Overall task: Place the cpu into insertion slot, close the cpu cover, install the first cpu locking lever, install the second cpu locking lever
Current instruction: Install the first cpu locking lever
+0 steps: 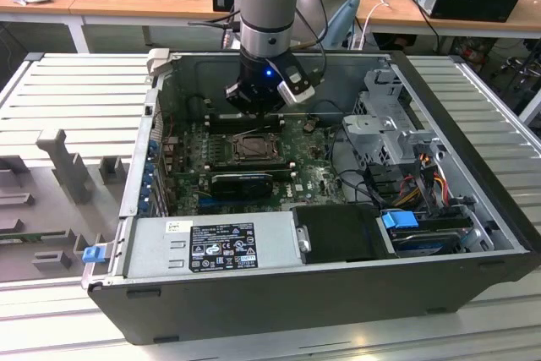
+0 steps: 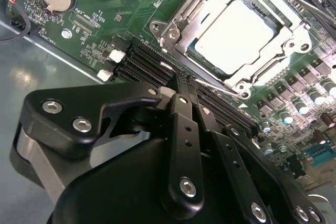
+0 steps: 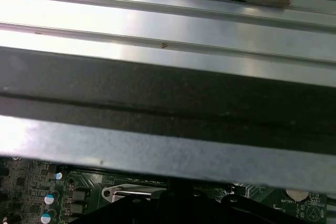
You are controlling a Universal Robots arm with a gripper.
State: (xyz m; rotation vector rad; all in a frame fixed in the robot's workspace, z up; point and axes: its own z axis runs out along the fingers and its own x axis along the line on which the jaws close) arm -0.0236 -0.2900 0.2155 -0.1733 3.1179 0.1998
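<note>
Exterior view: open computer case (image 1: pixel 338 289) on a ribbed metal bench (image 1: pixel 76 90); green motherboard (image 1: pixel 317 177) flat inside; arm (image 1: pixel 269 6) reaching down, claw (image 1: pixel 254 99) hovering just beyond the socket (image 1: pixel 256 148). Second wrist view: cover (image 2: pixel 210 11) closed over the socket, chip (image 2: pixel 233 29) seated within its window; claw (image 2: pixel 188 97) fingers (image 2: pixel 181 109) together, gripping nothing, above the black memory slots (image 2: pixel 152 59).

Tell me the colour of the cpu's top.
Silver-grey, glaring almost white; the cpu shows best in the second wrist view.
</note>
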